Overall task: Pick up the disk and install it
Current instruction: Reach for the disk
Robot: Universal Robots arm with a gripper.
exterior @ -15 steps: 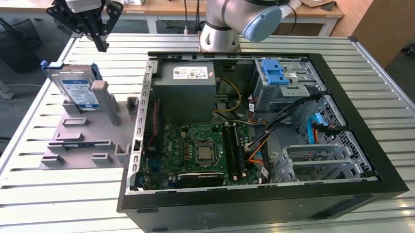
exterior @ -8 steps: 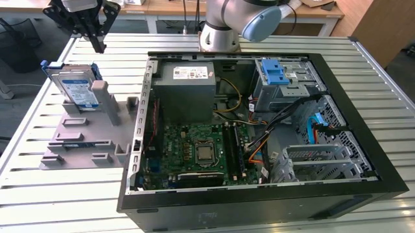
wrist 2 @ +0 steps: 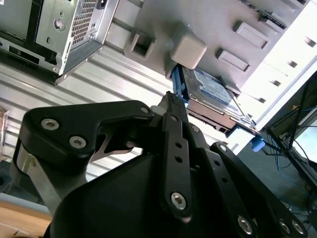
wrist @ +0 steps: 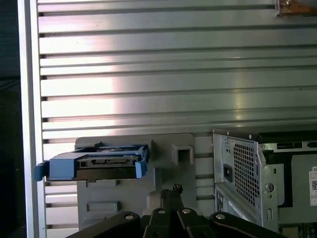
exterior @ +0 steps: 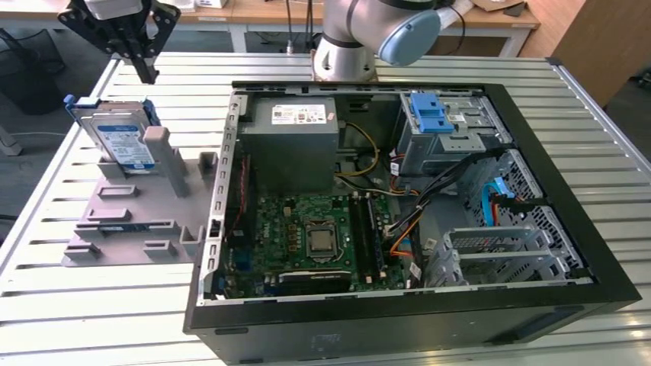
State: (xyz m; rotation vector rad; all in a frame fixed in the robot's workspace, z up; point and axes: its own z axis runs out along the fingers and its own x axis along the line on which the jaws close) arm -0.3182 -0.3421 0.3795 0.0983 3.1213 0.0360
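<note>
The disk (exterior: 120, 142) stands on edge in a grey holder (exterior: 122, 221) beside the computer case (exterior: 407, 316), its top edge free for grasping, while the gripper (exterior: 149, 74) hangs nearby, fingers pressed together on nothing.

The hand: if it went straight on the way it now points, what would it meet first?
Probably the grey holder right beside the disk, not the disk itself; depth is unclear, so the hand might graze the blue bracket.
</note>
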